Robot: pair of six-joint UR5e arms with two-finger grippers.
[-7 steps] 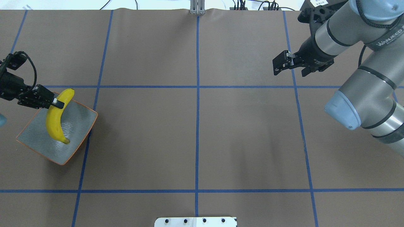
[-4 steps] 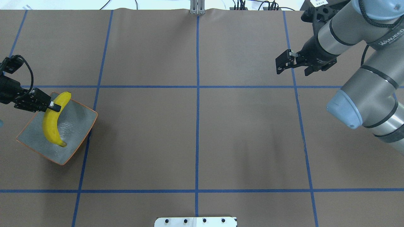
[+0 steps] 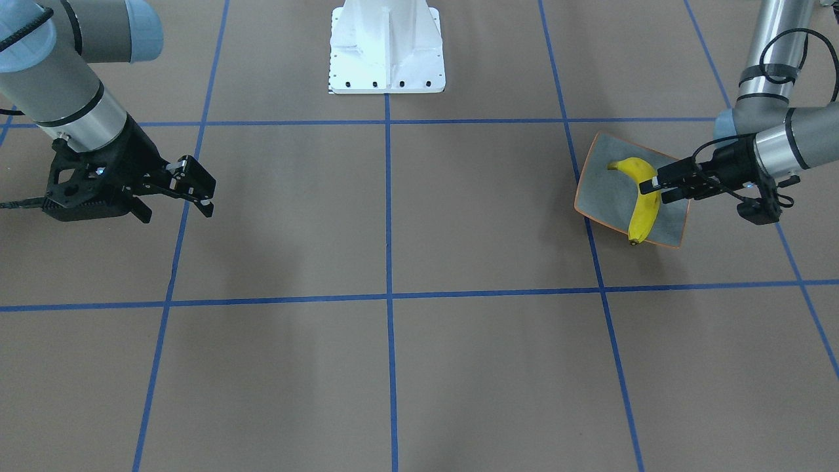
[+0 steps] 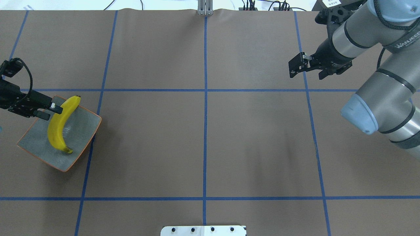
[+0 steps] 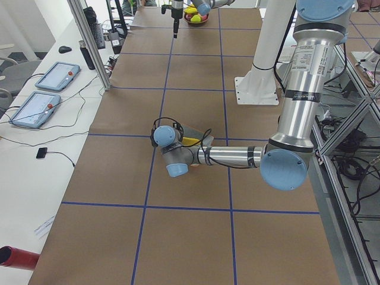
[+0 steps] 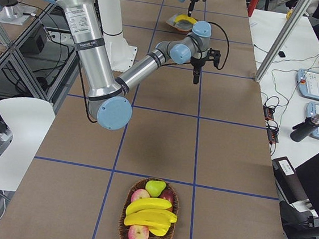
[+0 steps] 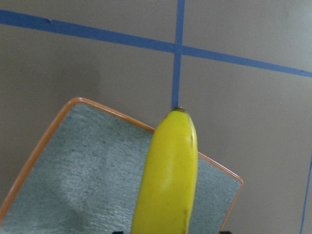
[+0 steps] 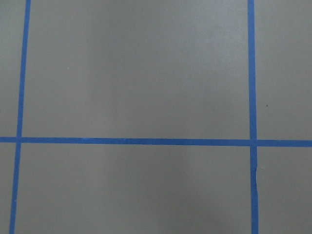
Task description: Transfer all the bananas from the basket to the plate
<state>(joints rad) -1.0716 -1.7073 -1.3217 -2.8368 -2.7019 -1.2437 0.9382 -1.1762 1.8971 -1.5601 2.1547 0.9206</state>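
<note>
One yellow banana (image 4: 57, 127) lies on the grey-blue, orange-rimmed plate (image 4: 36, 142) at the table's left, with its upper tip over the plate's far rim. My left gripper (image 4: 55, 113) stands open at the banana's upper part. In the left wrist view the banana (image 7: 168, 175) sits between the fingertips with a gap on each side. The same banana (image 3: 645, 210) and plate (image 3: 603, 190) show in the front view. A wicker basket (image 6: 123, 224) at the table's right end holds more bananas (image 6: 149, 214). My right gripper (image 4: 308, 70) hangs open and empty over bare table.
Red apples (image 6: 140, 196) and a green pear (image 6: 154, 187) share the basket. The white robot base (image 3: 387, 46) stands at the near middle edge. Blue tape lines cross the brown table cover. Tablets (image 5: 56, 76), cables and metal posts line the far side.
The left gripper let go of the banana and drew back to the left. The banana still rests tilted on the plate. The right gripper drifted slightly right and farther away.
</note>
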